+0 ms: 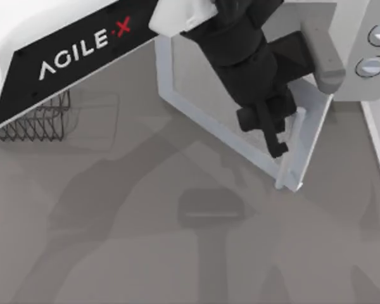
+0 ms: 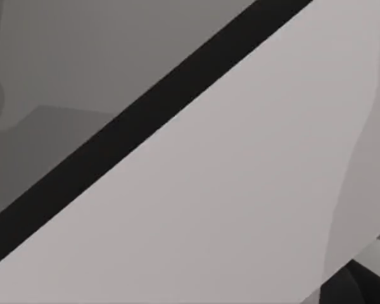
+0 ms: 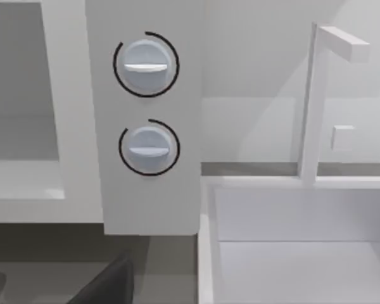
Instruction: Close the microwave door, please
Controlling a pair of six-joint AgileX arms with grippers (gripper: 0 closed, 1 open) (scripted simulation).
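The microwave (image 1: 351,38) stands at the back right, and its two round knobs (image 3: 145,63) face the right wrist camera. Its door (image 1: 193,95), a white frame with a translucent window, hangs open, swung out toward the table's front. The pale grey bar handle (image 1: 320,54) runs along the door's free side. My left arm reaches in from the upper left. Its black gripper (image 1: 277,140) is pressed against the door near the free edge, just left of the handle. In the left wrist view a pale panel (image 2: 240,190) lies very close, crossed by a dark band.
A wire rack (image 1: 38,120) sits at the back left, partly under my left arm. A white basin (image 3: 304,247) with a tall white spout (image 3: 310,107) stands to the right of the microwave. Open table lies in front of the door.
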